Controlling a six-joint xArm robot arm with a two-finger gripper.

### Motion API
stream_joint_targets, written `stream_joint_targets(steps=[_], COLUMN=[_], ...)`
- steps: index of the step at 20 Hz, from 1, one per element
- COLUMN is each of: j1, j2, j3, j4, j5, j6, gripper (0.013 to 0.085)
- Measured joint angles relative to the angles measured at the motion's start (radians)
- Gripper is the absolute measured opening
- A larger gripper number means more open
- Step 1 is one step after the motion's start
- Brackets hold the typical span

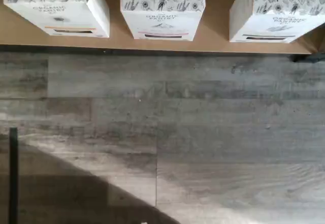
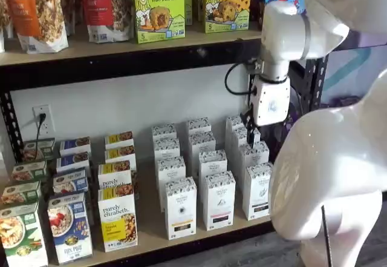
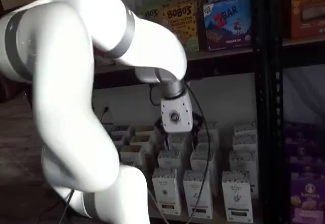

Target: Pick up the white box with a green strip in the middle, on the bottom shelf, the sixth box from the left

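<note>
On the bottom shelf (image 2: 151,227), cereal boxes (image 2: 118,218) stand at the left. Then comes a front row of three white cartons: one with an orange band (image 2: 180,209), one with a pinkish band (image 2: 219,200), and the white box (image 2: 257,189) with its dark greenish band, at the row's right end. The gripper (image 2: 249,135) hangs over the floor in front of the shelf, higher than the cartons. Its jaws are spread wide and hold nothing.
</note>
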Motion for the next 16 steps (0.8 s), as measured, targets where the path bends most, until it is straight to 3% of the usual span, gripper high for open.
stream_joint_targets(steps=[8,11,14,16], j1=[0.035,0.044,0.061,0.065], j2=[0.246,0.328,0.402,0.443], j3=[0.043,0.047,0.021,0.001], j4=[-0.002,-0.028,0.027,0.006], j5=[-0.295,-0.422,-0.490,-0.522], j6=[0.036,0.069,0.034,0.058], gripper=[0.0850,0.0850,0.0850,0.0850])
